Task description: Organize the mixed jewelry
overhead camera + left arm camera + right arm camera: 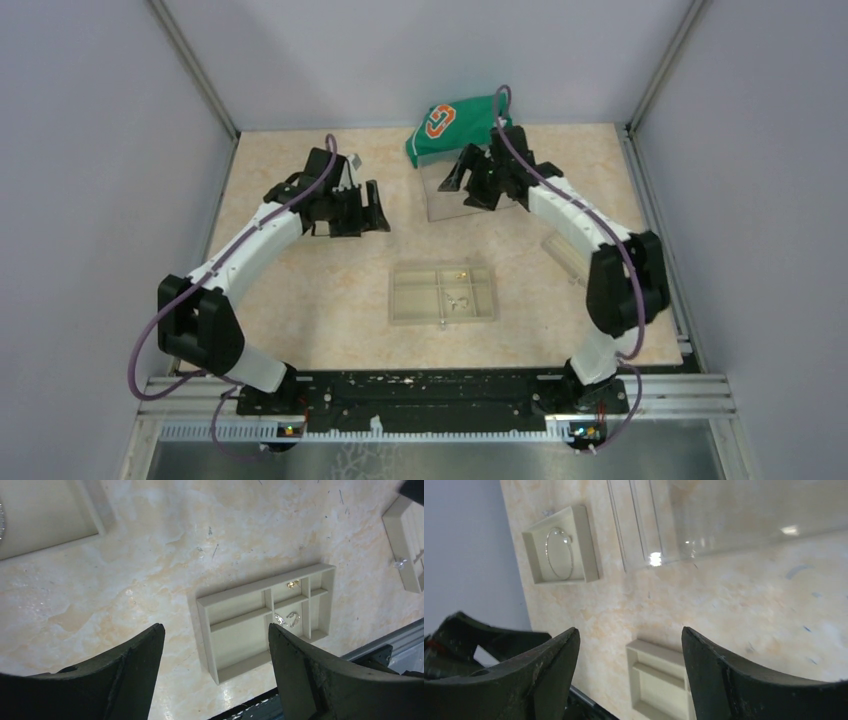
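The mixed jewelry is spread over two beige holders. In the compartmented tray (425,300) (235,630) lie a gold piece (293,584) and silvery pieces (288,619) in separate small cells. A thin silver hoop (560,554) lies in a small square box (585,545). A clear clasp knob sits on a slotted tray (406,535) at the right. My left gripper (372,208) (216,630) hovers open and empty, left of the compartmented tray. My right gripper (452,180) (630,630) is open and empty too, above the clear lid (734,515).
A green cloth with an orange logo (455,122) lies at the back, just behind my right gripper. The clear lid (440,200) lies flat beneath that gripper. The slotted tray (562,252) sits partly under my right forearm. Grey walls close in three sides.
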{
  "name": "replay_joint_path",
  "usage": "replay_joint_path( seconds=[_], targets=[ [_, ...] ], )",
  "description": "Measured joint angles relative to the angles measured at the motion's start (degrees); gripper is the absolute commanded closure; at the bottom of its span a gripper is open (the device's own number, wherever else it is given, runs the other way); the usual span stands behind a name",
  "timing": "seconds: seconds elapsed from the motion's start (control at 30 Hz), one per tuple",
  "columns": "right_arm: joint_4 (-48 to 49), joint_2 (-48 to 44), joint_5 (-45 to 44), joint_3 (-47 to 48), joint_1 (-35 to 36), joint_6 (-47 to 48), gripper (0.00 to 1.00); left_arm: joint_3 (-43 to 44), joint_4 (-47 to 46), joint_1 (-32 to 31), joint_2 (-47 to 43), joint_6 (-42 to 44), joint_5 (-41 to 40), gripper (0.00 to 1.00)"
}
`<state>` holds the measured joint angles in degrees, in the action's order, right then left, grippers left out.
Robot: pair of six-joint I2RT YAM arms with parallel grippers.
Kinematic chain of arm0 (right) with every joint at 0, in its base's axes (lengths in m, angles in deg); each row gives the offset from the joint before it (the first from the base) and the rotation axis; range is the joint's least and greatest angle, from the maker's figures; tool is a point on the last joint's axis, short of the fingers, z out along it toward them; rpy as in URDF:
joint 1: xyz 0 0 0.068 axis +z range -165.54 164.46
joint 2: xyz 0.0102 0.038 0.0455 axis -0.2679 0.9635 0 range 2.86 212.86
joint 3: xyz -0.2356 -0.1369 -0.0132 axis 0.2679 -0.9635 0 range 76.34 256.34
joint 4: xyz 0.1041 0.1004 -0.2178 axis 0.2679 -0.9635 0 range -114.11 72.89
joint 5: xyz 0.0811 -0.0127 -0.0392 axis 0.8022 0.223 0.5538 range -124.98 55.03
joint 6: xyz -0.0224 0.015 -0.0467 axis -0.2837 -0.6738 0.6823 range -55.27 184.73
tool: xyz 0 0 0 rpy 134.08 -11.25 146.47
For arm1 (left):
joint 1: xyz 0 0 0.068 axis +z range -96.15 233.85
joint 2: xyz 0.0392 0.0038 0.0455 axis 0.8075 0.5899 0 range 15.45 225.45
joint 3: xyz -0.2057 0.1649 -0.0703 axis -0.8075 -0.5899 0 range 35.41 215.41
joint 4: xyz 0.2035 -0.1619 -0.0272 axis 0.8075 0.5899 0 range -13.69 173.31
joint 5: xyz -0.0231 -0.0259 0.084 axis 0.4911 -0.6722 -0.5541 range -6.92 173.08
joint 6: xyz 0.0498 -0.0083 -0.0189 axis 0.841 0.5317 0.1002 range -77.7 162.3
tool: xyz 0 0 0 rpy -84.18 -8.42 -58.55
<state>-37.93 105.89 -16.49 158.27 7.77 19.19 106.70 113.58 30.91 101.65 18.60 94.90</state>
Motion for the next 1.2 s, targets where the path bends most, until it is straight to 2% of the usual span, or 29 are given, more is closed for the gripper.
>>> replay_joint_path(
  seconds=[0.17,0.27,0.33,0.43,0.53,0.67,0.97,1.2],
  targets=[
    [-5.5,-18.5,-6.3,-8.3,-4.0,5.4,0.26,0.1,1.6,0.3,-0.1,0.2,-1.4,0.18],
    [-9.7,-28.2,-11.7,-13.0,-6.4,8.2,0.3,-0.3,1.9,0.3,-0.1,0.0,-1.4,0.18],
    [-12.4,-32.5,-14.1,-16.2,-6.1,9.1,0.34,-1.6,1.7,0.2,-0.2,-0.6,-1.3,0.18],
    [-16.7,-36.5,-17.1,-22.5,-1.5,8.9,0.41,-3.4,1.8,0.2,-0.2,-1.4,-1.1,0.18],
    [-18.9,-36.9,-17.7,-29.2,3.4,7.0,0.45,-3.9,1.7,0.2,-0.2,-2.0,-0.7,0.18],
    [-19.8,-36.7,-17.8,-35.9,6.3,4.4,0.47,-3.5,1.5,0.1,0.0,-2.4,-0.4,0.18],
    [-16.0,-33.3,-18.0,-39.6,7.1,2.4,0.54,-0.2,1.0,-0.3,2.2,-3.9,-0.7,0.17],
    [-11.9,-28.3,-18.9,-40.0,8.4,2.3,0.63,10.5,-0.3,-1.5,11.3,-5.9,-2.3,0.16]
  ],
)
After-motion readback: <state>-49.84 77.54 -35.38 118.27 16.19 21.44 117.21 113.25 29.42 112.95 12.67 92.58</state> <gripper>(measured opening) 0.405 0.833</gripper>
